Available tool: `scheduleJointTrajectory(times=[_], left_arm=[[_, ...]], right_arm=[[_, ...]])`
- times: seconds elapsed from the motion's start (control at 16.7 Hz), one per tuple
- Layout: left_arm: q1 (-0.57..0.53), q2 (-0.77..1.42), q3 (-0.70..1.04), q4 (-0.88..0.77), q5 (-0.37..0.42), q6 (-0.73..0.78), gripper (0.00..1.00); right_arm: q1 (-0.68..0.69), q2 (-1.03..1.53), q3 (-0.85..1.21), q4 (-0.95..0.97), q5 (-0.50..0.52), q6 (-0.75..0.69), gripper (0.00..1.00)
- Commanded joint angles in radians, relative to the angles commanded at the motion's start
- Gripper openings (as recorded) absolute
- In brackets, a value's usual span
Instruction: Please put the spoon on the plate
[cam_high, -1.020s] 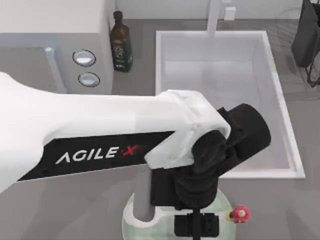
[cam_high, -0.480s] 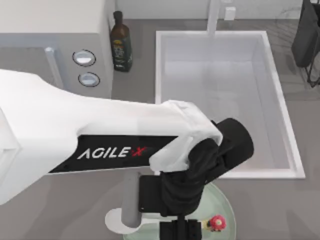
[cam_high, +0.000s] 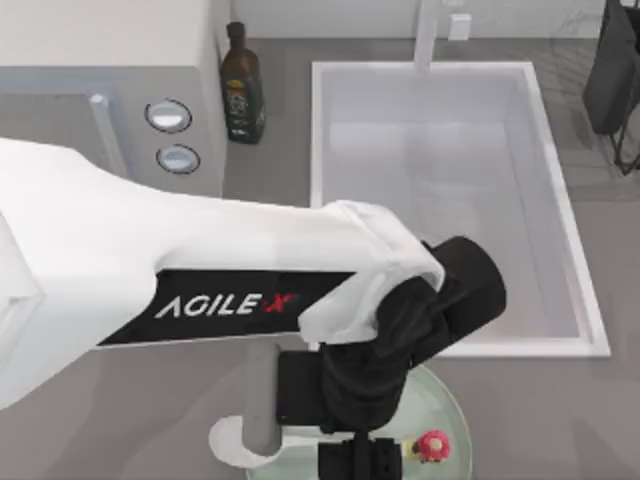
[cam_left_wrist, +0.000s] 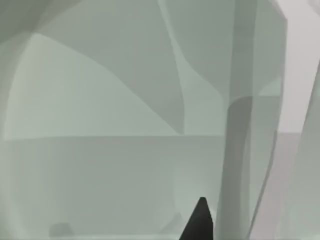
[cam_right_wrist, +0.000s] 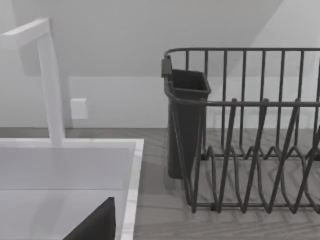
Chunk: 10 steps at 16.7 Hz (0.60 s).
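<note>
One arm does the work here: the left arm reaches in from the desk's left edge, and its claw (cam_high: 362, 462) hangs low over the plate (cam_high: 447, 400), a pale mint-green disc at the near edge of the desk. I cannot tell how far its fingers are spread, since the dark wrist covers them from above. The spoon (cam_high: 250, 425) is under the claw, its handle pointing right and its white bowl resting over the plate's left rim. Just to the claw's right, the handle's small red and yellow end is over the plate. Beyond the claw is the white sink (cam_high: 560, 210). Farther left, a dark bottle (cam_high: 242, 85) stands beside a white appliance with two round knobs (cam_high: 168, 116). The right wrist view shows a dark wire dish rack (cam_right_wrist: 250, 130) beside the sink.
</note>
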Motion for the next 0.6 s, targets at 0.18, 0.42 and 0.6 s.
scheduleJointTrajectory(times=[0.18, 0.42, 0.6], left_arm=[[0.000, 0.000, 0.000, 0.000, 0.000, 0.000, 0.68], [0.000, 0.000, 0.000, 0.000, 0.000, 0.000, 0.98], [0.000, 0.000, 0.000, 0.000, 0.000, 0.000, 1.00]], right_arm=[[0.000, 0.000, 0.000, 0.000, 0.000, 0.000, 1.00], [0.000, 0.000, 0.000, 0.000, 0.000, 0.000, 1.00], [0.000, 0.000, 0.000, 0.000, 0.000, 0.000, 1.00]])
